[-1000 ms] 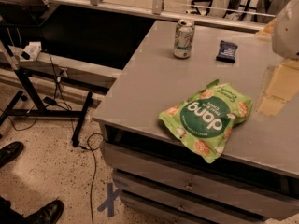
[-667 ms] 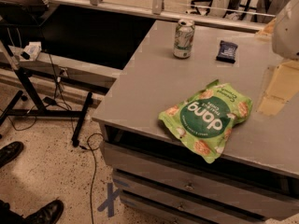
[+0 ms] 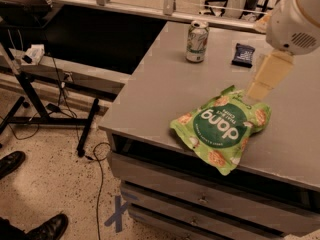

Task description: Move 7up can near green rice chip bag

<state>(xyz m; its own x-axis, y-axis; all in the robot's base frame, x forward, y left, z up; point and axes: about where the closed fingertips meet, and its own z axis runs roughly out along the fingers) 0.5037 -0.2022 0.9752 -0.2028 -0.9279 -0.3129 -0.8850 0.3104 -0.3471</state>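
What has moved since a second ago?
Only the robot's cream gripper moved: it swung toward the small silver-white and green 7up can and now hangs by the far edge of the big crinkled green rice chip bag. Nothing was picked up. Can, bag and small dark blue packet stayed put.

A dim, warm amber light tints everything I see. The counter carries a soft, even sheen without hard glare, and the green rice chip bag casts only a faint shadow. My jaws, upper right just above that bag, look pale and overlit. Deep shadow lies beneath the counter's edge.
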